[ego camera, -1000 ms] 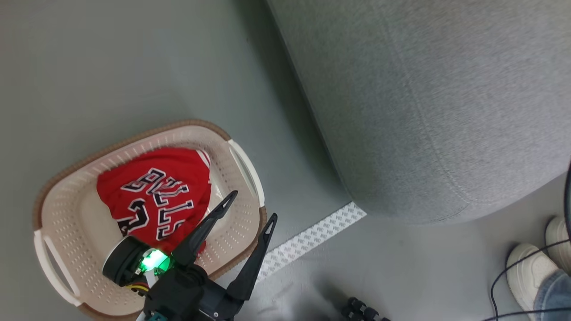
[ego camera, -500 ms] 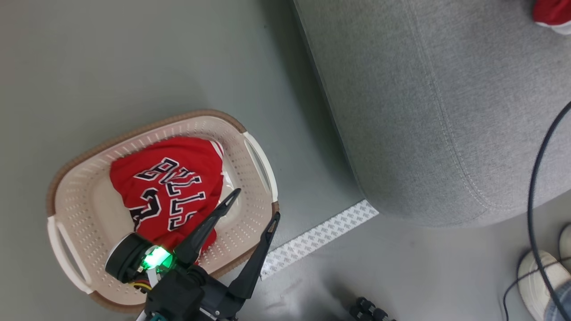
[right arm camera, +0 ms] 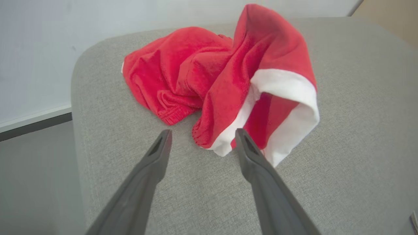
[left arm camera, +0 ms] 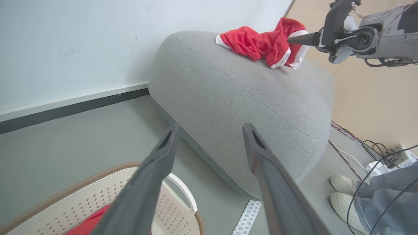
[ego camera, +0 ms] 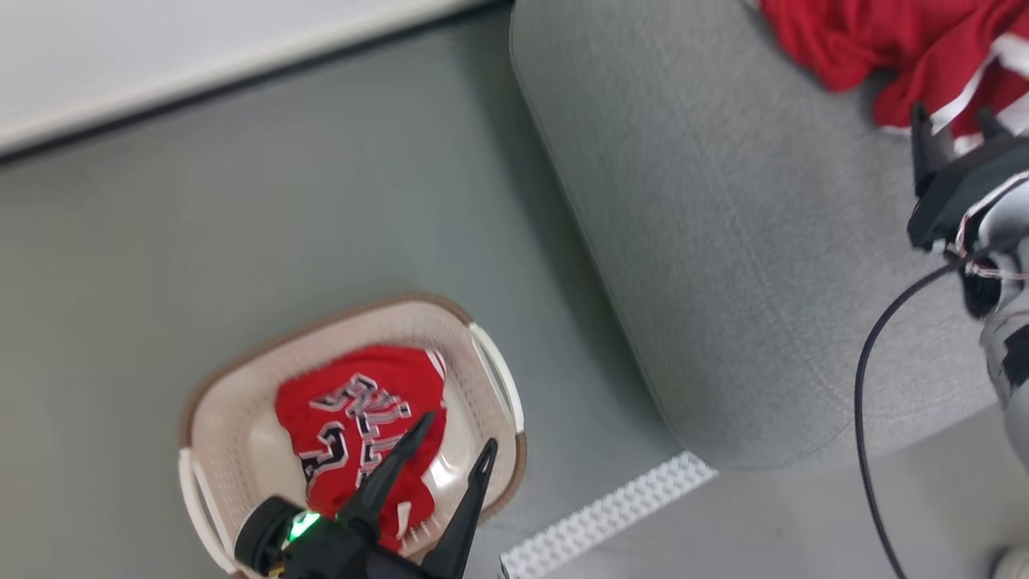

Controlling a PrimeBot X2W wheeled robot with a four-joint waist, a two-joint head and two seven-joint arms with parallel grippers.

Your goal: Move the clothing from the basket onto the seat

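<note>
- Seat point(ego camera: 748, 265): grey sofa block with the basket on the floor near its end. More of its top shows in the head view than a second ago, because the head has lifted, not because the sofa moved.
- Basket point(ego camera: 229, 434): has not shifted on the floor.
- Red garment point(ego camera: 884, 40): crumpled and white-trimmed, lying on the seat top. I reckon this piece is delivered.
- Jersey point(ego camera: 354, 426): lettered, in the basket, lying as before. This is the part still to do.
- Right gripper point(ego camera: 953, 121): fingers apart and empty, tips at the garment's hem; contact unclear.
- Left gripper point(ego camera: 457, 433): fingers apart and empty above the jersey, as a second ago. It is probably the next to grasp.
</note>
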